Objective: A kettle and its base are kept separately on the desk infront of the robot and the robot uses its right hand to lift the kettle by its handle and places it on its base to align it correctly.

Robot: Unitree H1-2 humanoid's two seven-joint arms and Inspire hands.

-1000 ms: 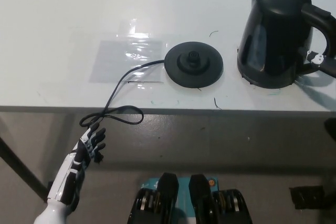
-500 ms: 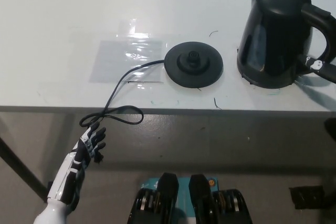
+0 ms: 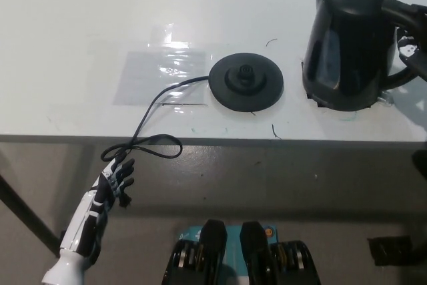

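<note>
A white worktop [image 3: 80, 45] fills the upper part of the head view. A black kettle [image 3: 347, 41] stands at about two o'clock, near the right edge, its spout pointing left and its handle [image 3: 407, 15] pointing right. It appears tilted slightly, though whether its bottom is off the surface cannot be told. The black and white right hand [image 3: 415, 55] reaches in at the right edge beside the handle; whether it is clamped on the handle cannot be told. The round black base [image 3: 245, 83] lies near the centre, well apart from the kettle at its nine o'clock. A black cord [image 3: 150, 115] runs from the base over the worktop's near edge. The white left hand [image 3: 115, 181] hangs at seven o'clock below the edge, fingers apart, holding nothing.
</note>
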